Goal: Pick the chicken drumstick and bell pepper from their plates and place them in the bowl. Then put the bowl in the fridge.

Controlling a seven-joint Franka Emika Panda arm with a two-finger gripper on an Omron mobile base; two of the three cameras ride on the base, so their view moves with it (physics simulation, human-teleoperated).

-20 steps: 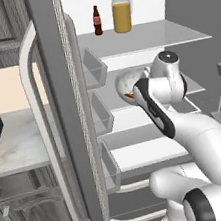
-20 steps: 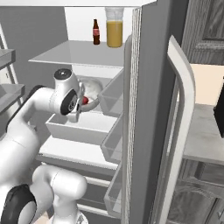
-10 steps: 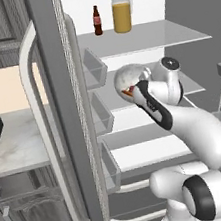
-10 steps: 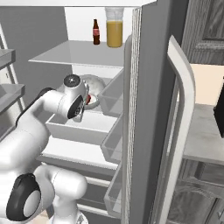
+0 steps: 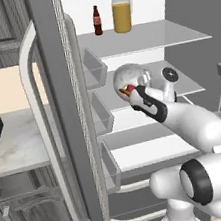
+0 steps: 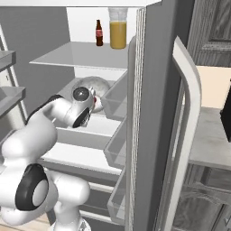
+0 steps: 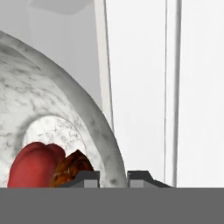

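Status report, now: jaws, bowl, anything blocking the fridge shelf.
Gripper jaws shut on marble bowl rim, at middle fridge shelf. Bell pepper and chicken drumstick inside. Door bins close alongside; nothing blocking.

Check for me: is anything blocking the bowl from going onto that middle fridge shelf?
Nothing visible does. The gripper is shut on the bowl rim, holding it at the middle shelf, whose glass looks bare. The bottle and juice pitcher stand on the shelf above.

One bowl [image 5: 130, 75], one bottle [image 5: 97, 21], one jug [image 5: 121, 10]
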